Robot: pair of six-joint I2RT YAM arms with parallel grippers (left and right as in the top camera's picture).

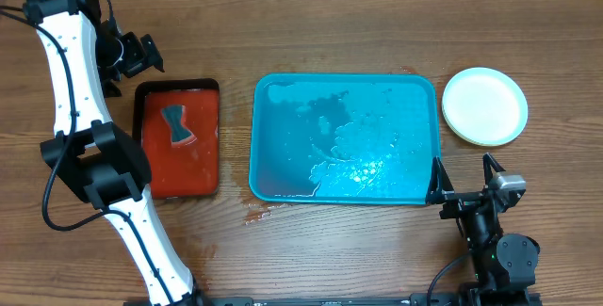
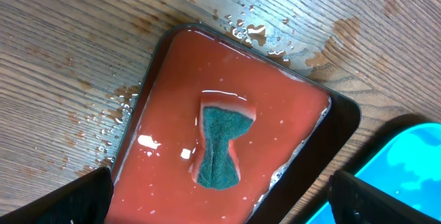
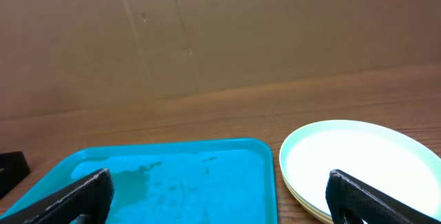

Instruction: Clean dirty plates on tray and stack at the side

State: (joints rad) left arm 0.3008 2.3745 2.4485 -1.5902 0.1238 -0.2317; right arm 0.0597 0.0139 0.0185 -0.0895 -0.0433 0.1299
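The blue tray (image 1: 273, 89) lies in the middle of the table, wet, with no plates on it; it also shows in the right wrist view (image 3: 262, 151) and at the corner of the left wrist view (image 2: 413, 148). The plates (image 1: 485, 105) sit stacked to the right of the tray, white centres up, a pale blue-green rim on top and yellow-green rims below (image 3: 358, 158). My left gripper (image 1: 132, 56) is open and empty above the far left of the table (image 2: 220, 207). My right gripper (image 1: 466, 179) is open and empty near the tray's front right corner (image 3: 220, 196).
A red, black-edged tray (image 1: 151, 169) lies left of the blue tray, wet, with a green sponge (image 1: 177, 125) in it; both show in the left wrist view, tray (image 2: 172, 86) and sponge (image 2: 220, 148). Water drops lie on the wood beside both trays.
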